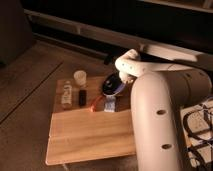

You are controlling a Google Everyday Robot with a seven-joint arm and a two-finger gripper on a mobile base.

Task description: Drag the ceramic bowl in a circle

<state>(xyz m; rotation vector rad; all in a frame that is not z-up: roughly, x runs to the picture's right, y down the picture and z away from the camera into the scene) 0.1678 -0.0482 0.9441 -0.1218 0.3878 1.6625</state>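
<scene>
The ceramic bowl point(111, 86) is dark, round and shallow, with a faint bluish glint inside. It is held tilted above the back part of the wooden table point(90, 135), right of the white cup point(80, 77). My gripper point(116, 81) hangs from the white arm's wrist and reaches down onto the bowl's right side. It hides part of the rim. The big white arm link fills the right of the view.
A clear bottle point(66, 93) and a small dark object point(82, 97) lie at the table's back left. A flat blue-grey packet point(110, 104) and a small orange item point(93, 105) lie just in front of the bowl. Black cables point(200, 135) lie at the right.
</scene>
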